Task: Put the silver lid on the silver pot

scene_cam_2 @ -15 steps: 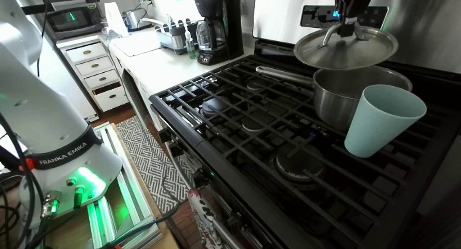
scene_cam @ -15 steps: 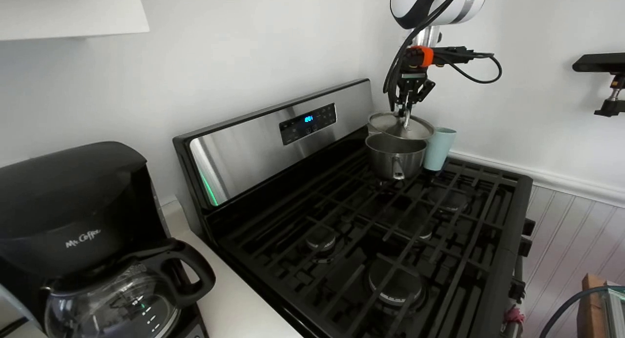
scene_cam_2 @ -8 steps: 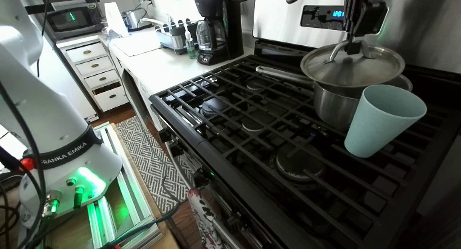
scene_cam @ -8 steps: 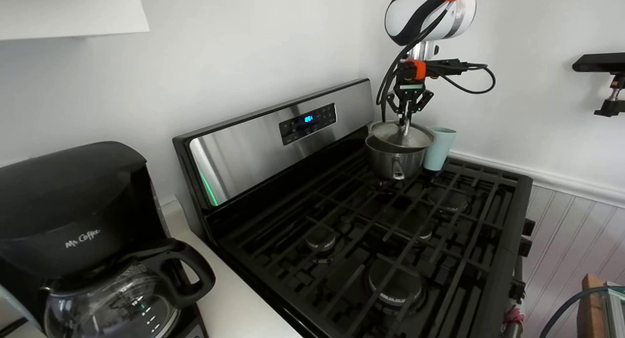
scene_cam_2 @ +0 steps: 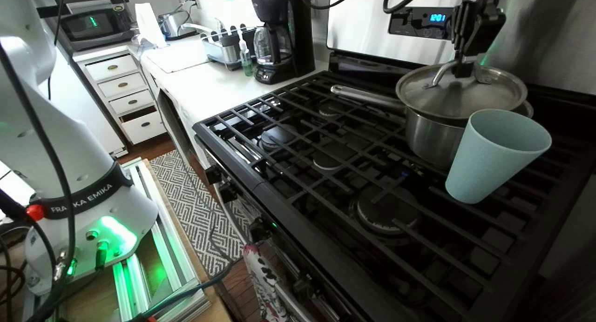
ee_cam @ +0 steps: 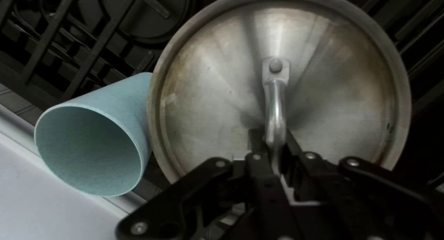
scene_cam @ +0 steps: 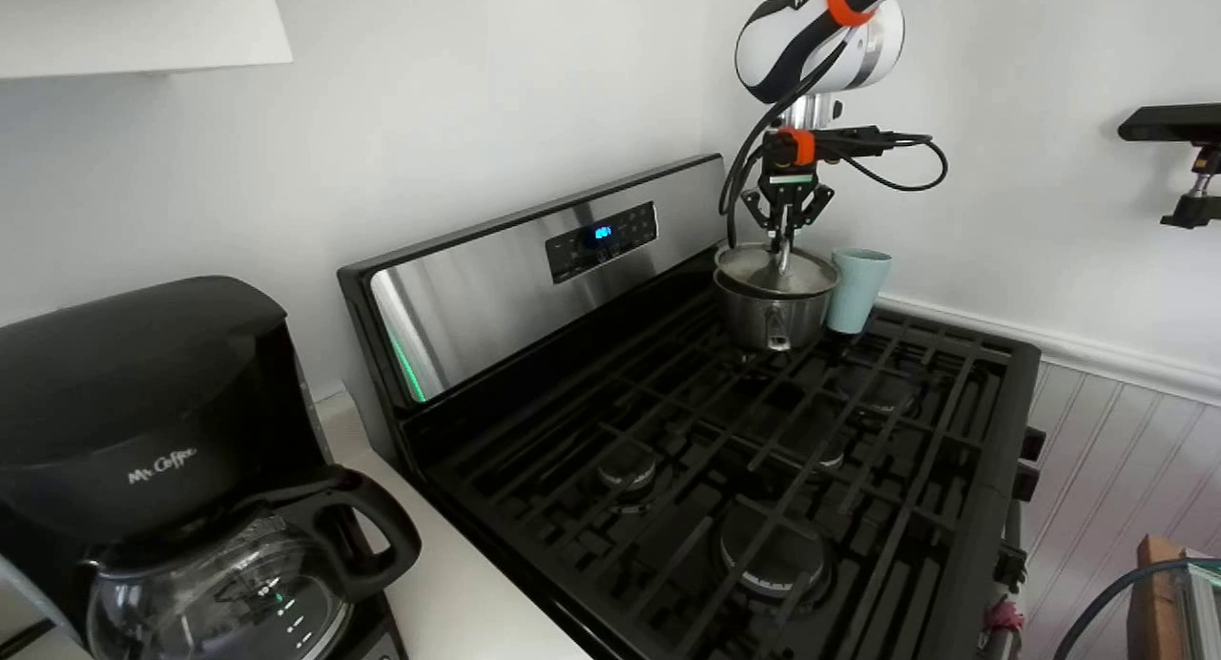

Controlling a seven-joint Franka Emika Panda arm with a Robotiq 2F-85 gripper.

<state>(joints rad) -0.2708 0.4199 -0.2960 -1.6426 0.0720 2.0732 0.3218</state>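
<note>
Jaws: pinching the handle (ee_cam: 276,108)
Lid (scene_cam_2: 456,98): just below the jaws, slightly off-centre over the pot (scene_cam_2: 430,138); contact unclear
Pot: beneath the jaws; covering it seems the step in hand
Handle: likely release after centring and seating

"How many stoves (scene_cam_2: 307,189) do you count?"

"One. Four burners (scene_cam_2: 386,212) show on it; under the pot (scene_cam_2: 430,140) I can't see."

"How many pots, then?"

"One pot, one lid (ee_cam: 239,80)."

"Cups (scene_cam_2: 493,164)?"

"One, the same one in all three views."

"What about arms (scene_cam_2: 88,150)?"

"One, with one gripper (ee_cam: 274,143) and two fingers (ee_cam: 269,193)."

"Stove knobs (scene_cam_2: 213,174)?"

"At least four; it's too dark to be sure of more."

"Coffee makers (scene_cam_2: 295,38)?"

"One, seen in both exterior views, with one glass jug (scene_cam: 224,584)."

"Anything else?"

"In an exterior view, four drawers (scene_cam_2: 122,83), one microwave (scene_cam_2: 88,31), one rug (scene_cam_2: 191,219), one towel (scene_cam_2: 264,285)."

"And lit displays (scene_cam_2: 437,17)?"

"Two: one on the stove, one on the microwave."
</note>
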